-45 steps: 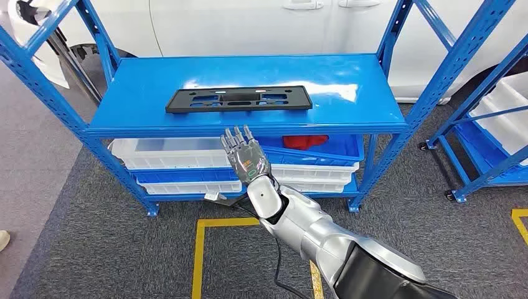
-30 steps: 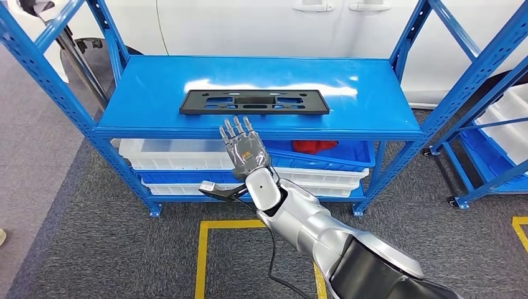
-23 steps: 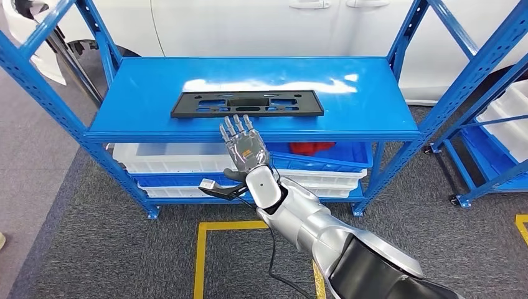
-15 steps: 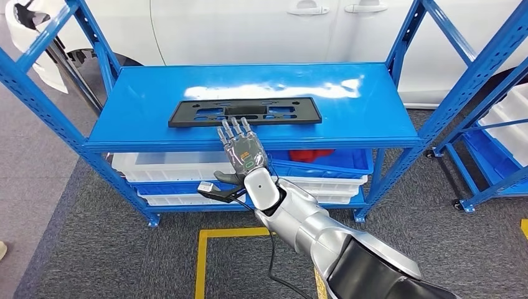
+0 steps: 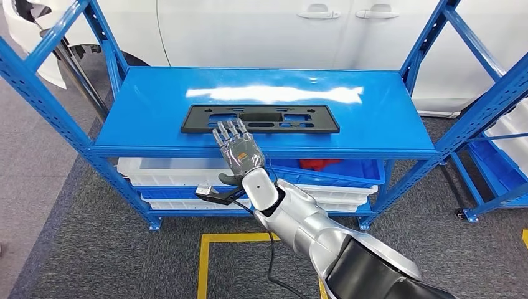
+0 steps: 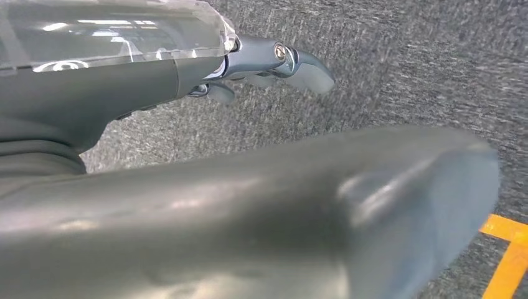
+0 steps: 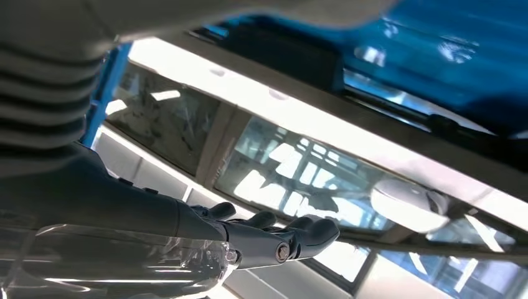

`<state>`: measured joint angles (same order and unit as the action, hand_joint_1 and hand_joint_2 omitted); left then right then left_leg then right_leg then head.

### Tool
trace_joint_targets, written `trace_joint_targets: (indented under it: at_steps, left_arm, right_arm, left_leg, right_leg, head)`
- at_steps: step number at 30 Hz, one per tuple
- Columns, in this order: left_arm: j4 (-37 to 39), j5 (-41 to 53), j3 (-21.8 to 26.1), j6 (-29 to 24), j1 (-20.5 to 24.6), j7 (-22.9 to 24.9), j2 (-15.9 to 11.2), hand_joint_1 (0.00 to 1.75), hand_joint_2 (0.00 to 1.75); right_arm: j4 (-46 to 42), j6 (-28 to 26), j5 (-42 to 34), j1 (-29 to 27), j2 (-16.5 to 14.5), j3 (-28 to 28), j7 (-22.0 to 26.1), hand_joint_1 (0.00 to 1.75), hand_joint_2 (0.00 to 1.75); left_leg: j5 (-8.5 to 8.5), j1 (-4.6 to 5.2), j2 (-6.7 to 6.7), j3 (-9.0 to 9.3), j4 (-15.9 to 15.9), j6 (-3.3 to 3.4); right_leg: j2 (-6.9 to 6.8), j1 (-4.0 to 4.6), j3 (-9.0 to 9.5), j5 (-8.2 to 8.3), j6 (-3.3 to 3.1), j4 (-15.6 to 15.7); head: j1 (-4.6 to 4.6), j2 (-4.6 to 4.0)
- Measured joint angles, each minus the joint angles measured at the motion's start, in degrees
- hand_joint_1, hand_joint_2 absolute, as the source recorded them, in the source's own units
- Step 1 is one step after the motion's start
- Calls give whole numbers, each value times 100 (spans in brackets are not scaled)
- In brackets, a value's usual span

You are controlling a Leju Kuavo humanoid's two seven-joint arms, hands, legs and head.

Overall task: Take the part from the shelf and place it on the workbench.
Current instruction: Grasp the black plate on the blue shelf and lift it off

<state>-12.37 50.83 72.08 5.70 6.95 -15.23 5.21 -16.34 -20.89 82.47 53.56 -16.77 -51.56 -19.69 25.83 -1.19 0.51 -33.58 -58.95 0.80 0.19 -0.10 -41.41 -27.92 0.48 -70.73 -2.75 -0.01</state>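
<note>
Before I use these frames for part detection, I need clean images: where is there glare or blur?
Head view: sharp, but a white glare streak lies on the blue shelf top just behind the black part. Left wrist view: a large blurred grey body part fills the foreground; the carpet is in focus. Right wrist view: the background is washed out bright, the right hand dark against it.
</note>
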Motion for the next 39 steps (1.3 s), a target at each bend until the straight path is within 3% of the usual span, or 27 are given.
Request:
trace_joint_targets:
  at_steps: [2, 3, 5, 8, 10, 12, 13, 14, 16, 18, 23, 24, 26, 27, 28, 29, 30, 31, 33, 36, 39]
  left_arm:
    - [5, 8, -1, -1, 11, 0, 12, 0, 0]
    - [8, 8, -2, -1, 15, 0, 18, 0, 0]
    - [11, 8, -1, -3, 17, -1, 21, 0, 0]
    - [13, 4, -1, -4, 16, -7, 17, 0, 0]
    - [13, -5, -1, -3, 11, -13, 13, 0, 0]
    - [13, -12, 1, -2, -8, -19, 2, 0, 0]
    - [13, -13, 1, -2, -19, -24, -4, 0, 0]
    - [13, -13, 2, -2, -28, -29, -7, 0, 0]
    - [13, -19, 2, -2, -41, -46, -9, 0, 0]
    - [14, -28, 2, 1, -42, -62, -9, 0, 0]
    - [13, -48, 11, 10, -74, -92, -8, 0, 0]
    - [13, -52, 12, 12, -74, -99, -8, 0, 0]
    - [13, -63, 14, 15, -73, -114, -11, 0, 0]
    - [13, -68, 15, 15, -78, -118, -14, 0, 0]
    - [13, -72, 16, 15, -87, -123, -15, 0, 0]
    - [13, -73, 18, 15, -97, -129, -16, 0, 0]
    - [13, -74, 19, 15, -104, -136, -16, 0, 0]
    - [13, -74, 20, 15, -108, -145, -15, 0, 0]
    - [16, -75, 20, 15, -106, -161, -11, 0, 0]
    - [20, -74, 20, 15, -107, -169, -11, 0, 0]
    - [20, -56, 20, 18, -100, -174, -28, 0, 0]
  right_arm:
    - [-1, -8, 63, 11, -11, 0, 30, 0, 175]
    - [-1, -10, 80, 16, -19, 0, 44, 0, 175]
    - [-1, -15, 101, 22, -43, 0, 71, 0, 175]
    - [-7, -14, 143, 29, -94, 3, 103, 0, 175]
    - [-8, -9, 159, 35, -140, 4, 118, 0, 175]
    - [-5, -2, 166, 18, -175, 4, 125, 0, 175]
    - [-3, 2, 168, 4, -182, 4, 126, 0, 175]
    - [-2, 7, 170, -6, -187, 4, 128, 0, 175]
    - [0, 19, 175, -14, -207, 6, 134, 0, 175]
    - [3, 37, 180, -8, -237, 9, 145, 0, 175]
    - [14, 113, 185, -14, -258, 22, 146, 0, 175]
    - [15, 144, 185, -13, -260, 27, 136, 0, 175]
    - [32, 212, 182, -36, -248, 36, 105, 0, 175]
    - [47, 246, 181, -58, -236, 41, 83, 0, 175]
    - [64, 276, 180, -83, -221, 47, 59, 0, 175]
    - [81, 303, 179, -101, -208, 57, 35, 0, 175]
    - [94, 329, 177, -111, -195, 70, 13, 0, 175]
    - [104, 351, 174, -111, -183, 87, -6, 0, 175]
    - [115, 386, 168, -102, -161, 126, -39, 0, 175]
    - [131, 449, 168, -102, -128, 166, -72, 0, 175]
    - [143, 480, 168, -104, -101, 197, -116, 0, 175]
  left_leg:
    - [71, 19, 14, 92, 6, -27]
    - [97, 22, 18, 115, 13, -52]
    - [128, 20, 13, 135, 44, -117]
    - [244, 11, -16, 122, -81, -197]
    - [490, 4, -21, -164, -664, -235]
    - [680, -5, -21, -606, -1370, -278]
    - [635, -9, -22, -741, -1511, -295]
    - [470, -13, -23, -765, -1423, -306]
    - [-34, -26, -34, -534, -723, -308]
    - [-278, -15, -42, -290, -130, -262]
    - [-197, -21, -26, -209, 31, -73]
    - [-187, -29, -27, -186, 45, -44]
    - [-155, -24, -30, -157, 50, -3]
    - [-138, -21, -29, -143, 50, 6]
    - [-121, -19, -26, -124, 49, 9]
    - [-101, -16, -22, -97, 48, 7]
    - [-79, -13, -15, -63, 48, 1]
    - [-54, -9, -10, -25, 49, -7]
    - [-9, 6, -5, 22, 51, -45]
    - [22, 4, -13, 49, 87, -140]
    - [180, 4, -29, -1, -128, -213]
  right_leg:
    - [3, 46, 295, 425, -99, 779]
    - [1, 70, 398, 501, -131, 1031]
    - [6, 94, 465, 465, -157, 1193]
    - [13, 38, 603, 447, -205, 1339]
    - [6, 27, 700, 414, -246, 1391]
    - [6, 36, 756, 355, -262, 1382]
    - [8, 36, 790, 319, -260, 1373]
    - [11, 33, 830, 278, -251, 1360]
    - [14, 26, 918, 180, -218, 1327]
    - [26, 50, 947, 102, -165, 1279]
    - [23, 59, 889, -43, -28, 1141]
    - [19, 51, 784, -155, 3, 920]
    - [13, 25, 366, -449, 45, 164]
    - [13, 14, 136, -545, 56, -202]
    - [13, 7, -23, -538, 58, -406]
    - [13, 3, -73, -415, 51, -386]
    - [13, 4, -5, -189, 30, -132]
    - [13, 13, 148, 86, -8, 286]
    - [10, 51, 443, 405, -83, 997]
    - [12, 84, 545, 408, -132, 1258]
    - [10, 29, 678, 421, -194, 1394]
  head:
    - [1, 1]
    - [1, 1]
    - [2, -1]
    - [1, -1]
    - [1, 0]
    - [0, 1]
    - [0, 1]
    - [0, 1]
    - [1, 1]
    - [0, 1]
    - [2, -1]
    - [2, -1]
    - [2, 0]
    - [2, 0]
    - [2, 1]
    - [2, 1]
    - [2, 1]
    - [2, 1]
    - [2, 0]
    - [2, 1]
    - [1, 0]
